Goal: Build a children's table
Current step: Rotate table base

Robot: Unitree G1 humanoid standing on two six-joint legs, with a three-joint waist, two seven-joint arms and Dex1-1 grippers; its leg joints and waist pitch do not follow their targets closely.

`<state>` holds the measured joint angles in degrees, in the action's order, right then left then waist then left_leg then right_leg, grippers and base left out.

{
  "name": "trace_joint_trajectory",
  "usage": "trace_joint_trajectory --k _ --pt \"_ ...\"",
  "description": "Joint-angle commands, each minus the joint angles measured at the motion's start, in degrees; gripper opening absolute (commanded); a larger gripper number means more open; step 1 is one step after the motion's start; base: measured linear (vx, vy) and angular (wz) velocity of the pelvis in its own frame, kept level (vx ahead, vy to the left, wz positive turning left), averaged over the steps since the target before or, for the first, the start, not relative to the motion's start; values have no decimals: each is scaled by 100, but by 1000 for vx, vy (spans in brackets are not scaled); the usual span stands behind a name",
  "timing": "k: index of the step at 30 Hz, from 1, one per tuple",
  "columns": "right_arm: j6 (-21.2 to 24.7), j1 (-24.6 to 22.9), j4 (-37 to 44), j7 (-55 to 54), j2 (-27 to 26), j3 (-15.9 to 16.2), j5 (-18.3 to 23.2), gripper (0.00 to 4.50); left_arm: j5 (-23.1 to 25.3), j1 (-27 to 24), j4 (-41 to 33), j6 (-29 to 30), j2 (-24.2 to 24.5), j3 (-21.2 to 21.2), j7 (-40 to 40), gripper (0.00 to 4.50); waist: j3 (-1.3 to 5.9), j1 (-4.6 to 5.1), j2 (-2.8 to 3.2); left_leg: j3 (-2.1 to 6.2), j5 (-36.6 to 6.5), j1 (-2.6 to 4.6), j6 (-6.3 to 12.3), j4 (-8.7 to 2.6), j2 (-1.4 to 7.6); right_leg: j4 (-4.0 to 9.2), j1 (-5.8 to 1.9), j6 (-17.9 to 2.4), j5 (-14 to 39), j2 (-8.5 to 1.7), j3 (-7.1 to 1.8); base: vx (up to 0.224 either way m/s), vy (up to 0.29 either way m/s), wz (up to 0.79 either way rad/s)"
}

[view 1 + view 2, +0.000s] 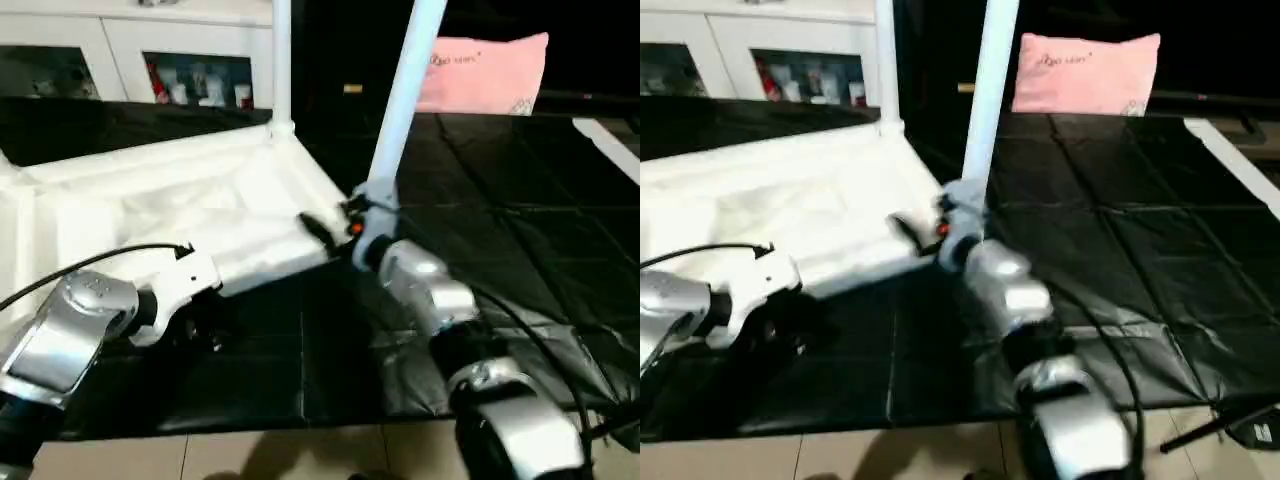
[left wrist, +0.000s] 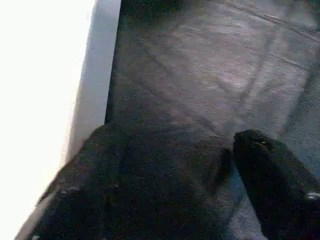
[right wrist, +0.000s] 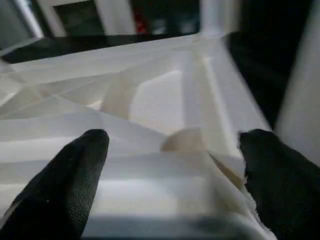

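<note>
Where right claw gapes, table ribs, corner socket

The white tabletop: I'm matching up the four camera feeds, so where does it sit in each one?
Left eye view: tabletop lies upside down, left and centre.
Right eye view: tabletop across the left half.
Left wrist view: its white edge runs down the left side.
Right wrist view: its ribbed underside spans the picture.
Shared landmark: the black sheet it lies on.

Smooth white plastic table
</note>
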<state>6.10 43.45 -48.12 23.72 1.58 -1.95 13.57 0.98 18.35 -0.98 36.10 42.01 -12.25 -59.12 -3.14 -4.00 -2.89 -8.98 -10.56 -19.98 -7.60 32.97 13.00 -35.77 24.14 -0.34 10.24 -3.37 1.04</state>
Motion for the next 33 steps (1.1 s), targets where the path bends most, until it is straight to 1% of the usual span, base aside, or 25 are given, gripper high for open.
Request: trace_joint_trajectory --k 1,2,3,4,5,6,8,9,10,12,13,14,15,18,19,20,21,24,25,27,28,29,30,31,33 --pt "-175 120 -235 -172 307 -302 4 450 193 143 170 -145 -27 32 284 409 381 15 158 -133 -945 -3 -199 -344 -107 324 -332 -1083 563 -206 -132 0 0 0" --pt "-188 130 -259 -172 329 -314 6 450 202 149 187 -159 -33 29 304 428 391 17 155 -135 -939 1 -183 -335 -115 322 -335 -1104 541 -197 -128 0 0 0" --pt "-330 222 -503 -200 478 -421 -23 450 253 184 333 -282 -69 -6 455 433 388 8 174 -132 -960 -9 -185 -331 -112 316 -332 -1121 549 -206 -129 0 0 0" --pt "-379 248 -579 -199 536 -455 -33 450 275 193 413 -345 -103 -10 533 433 378 17 162 -136 -993 -7 -187 -331 -115 332 -326 -1116 603 -196 -127 0 0 0" --pt "-418 263 -637 -196 610 -487 -37 450 265 184 481 -407 -157 14 603 447 379 11 149 -136 -1064 -17 -188 -321 -125 339 -337 -1115 710 -194 -123 0 0 0" --pt "-438 270 -667 -183 644 -496 -30 450 237 170 497 -440 -189 37 616 447 382 9 156 -131 -1076 -20 -189 -318 -127 336 -344 -1105 737 -195 -122 0 0 0" --pt "-462 248 -687 -89 707 -519 8 450 -24 48 352 -505 -304 194 528 447 394 23 140 -129 -1037 -28 -160 -313 -124 329 -351 -1135 706 -201 -122 0 0 0" --pt "-462 247 -687 -87 708 -519 8 450 -28 46 349 -506 -305 196 526 447 395 29 130 -131 -1027 -32 -144 -308 -124 329 -350 -1150 690 -200 -121 0 0 0" --pt "-471 184 -634 -21 730 -509 12 450 -298 -91 145 -537 -401 351 407 447 393 50 117 -126 -1021 -52 -132 -311 -128 328 -361 -1177 703 -199 -116 0 0 0" --pt "-465 3 -500 112 755 -515 40 450 -896 -422 -277 -554 -653 731 274 447 406 76 68 -133 -909 -69 -75 -296 -113 299 -371 -1274 494 -206 -118 0 0 0" --pt "-465 3 -500 112 755 -515 40 450 -896 -422 -277 -554 -653 731 274 447 403 79 70 -134 -878 -85 -51 -291 -116 291 -384 -1298 434 -210 -123 0 0 0" --pt "-492 -48 -486 147 758 -525 38 450 -1019 -503 -346 -574 -709 812 299 447 399 75 88 -146 -907 -48 4 -291 -109 312 -339 -1299 460 -190 -115 0 0 0" --pt "-500 -172 -403 203 751 -540 46 450 -1169 -620 -421 -596 -833 974 414 447 398 83 43 -152 -919 -70 53 -287 -115 308 -356 -1284 499 -184 -116 0 0 0" --pt "-481 -442 -135 325 697 -538 95 450 -1233 -711 -419 -583 -1160 1305 922 447 381 67 79 -150 -1026 -48 77 -297 -99 349 -331 -1192 719 -179 -113 0 0 0" --pt "-481 -442 -135 325 697 -538 95 450 -1233 -711 -419 -583 -1160 1305 922 447 379 68 114 -145 -1060 -46 70 -297 -102 348 -328 -1188 749 -176 -112 0 0 0" --pt "-412 -666 204 522 618 -396 102 450 -1099 -718 -364 -565 -1342 1315 1272 447 370 66 158 -142 -1174 -31 60 -299 -98 363 -312 -1166 855 -172 -112 0 0 0" --pt "-401 -741 321 550 592 -340 81 450 -1024 -729 -343 -597 -1378 1289 1385 447 358 73 114 -137 -1253 -40 74 -307 -95 389 -320 -1102 971 -169 -108 0 0 0" --pt "-360 -1008 710 708 513 -194 92 450 -907 -679 -184 -842 -1577 1334 1736 447 355 64 111 -120 -1337 -36 71 -324 -85 424 -306 -984 1277 -186 -110 0 0 0" --pt "-346 -1122 858 819 499 -117 89 450 -945 -643 -165 -864 -1659 1365 1833 447 365 63 108 -117 -1339 -35 68 -322 -81 416 -303 -989 1268 -189 -114 0 0 0" --pt "-258 -1340 1157 959 449 -35 144 450 -1069 -666 -307 -685 -1649 1235 1669 447 366 57 99 -116 -1275 -42 76 -324 -84 409 -303 -972 1207 -187 -118 0 0 0" --pt "-255 -1346 1163 958 449 -32 142 450 -1070 -668 -310 -677 -1645 1225 1659 447 371 56 97 -118 -1250 -40 86 -322 -87 405 -304 -978 1163 -187 -120 0 0 0" --pt "-214 -1422 1237 926 446 -2 113 450 -1082 -694 -350 -569 -1600 1091 1529 447 367 60 89 -117 -1208 -45 92 -326 -81 398 -301 -1000 1101 -184 -119 0 0 0" --pt "-221 -1460 1268 895 448 3 73 450 -1072 -691 -336 -537 -1560 981 1427 447 368 59 65 -124 -1180 -40 104 -324 -82 399 -293 -1003 1098 -185 -120 0 0 0" --pt "-227 -1483 1286 876 448 4 46 450 -1064 -686 -323 -522 -1533 911 1362 447 364 60 82 -124 -1199 -39 101 -326 -86 396 -288 -1008 1132 -185 -121 0 0 0" --pt "-189 -1531 1366 862 442 -7 39 450 -1078 -610 -220 -474 -1513 807 1249 447 357 64 83 -125 -1223 -44 90 -325 -88 405 -286 -1001 1182 -189 -125 0 0 0"
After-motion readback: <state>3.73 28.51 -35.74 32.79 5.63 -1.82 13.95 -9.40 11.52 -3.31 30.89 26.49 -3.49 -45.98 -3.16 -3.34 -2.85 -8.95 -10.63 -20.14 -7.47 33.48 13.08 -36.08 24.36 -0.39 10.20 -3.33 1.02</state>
